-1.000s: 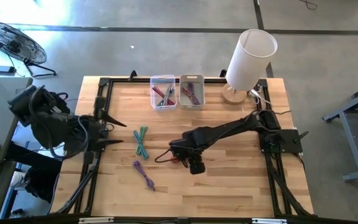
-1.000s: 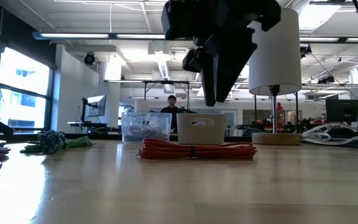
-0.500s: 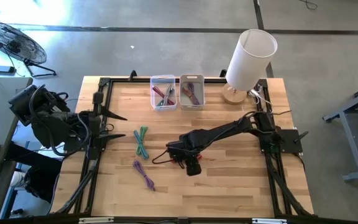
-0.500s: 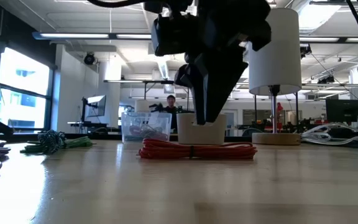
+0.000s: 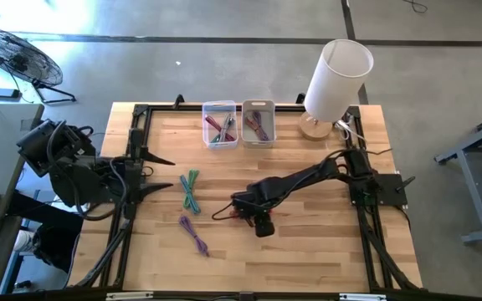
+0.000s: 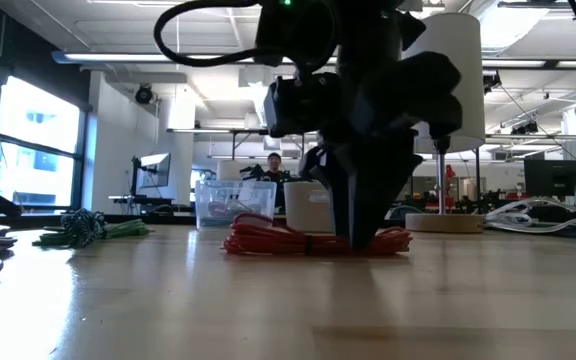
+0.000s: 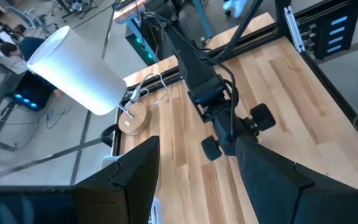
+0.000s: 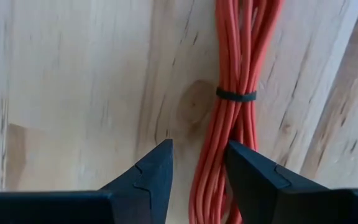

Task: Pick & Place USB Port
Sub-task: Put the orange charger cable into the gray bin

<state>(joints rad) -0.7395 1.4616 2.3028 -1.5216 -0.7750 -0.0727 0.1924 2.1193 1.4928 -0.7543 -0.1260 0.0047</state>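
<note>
A: Your right hand is low over the middle of the bench, fingers parted; the left hand waits released at the bench's left edge

B: And the red cable bundle?

A: Lying flat, and only partly between your fingertips — it sits toward one finger. Shift sideways until both fingers straddle it near the black tie, then clench

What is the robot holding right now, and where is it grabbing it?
Nothing yet. The right gripper is open, down at the table over the red cable bundle, its fingers not closed on it. The left gripper waits open at the table's left edge.
</note>
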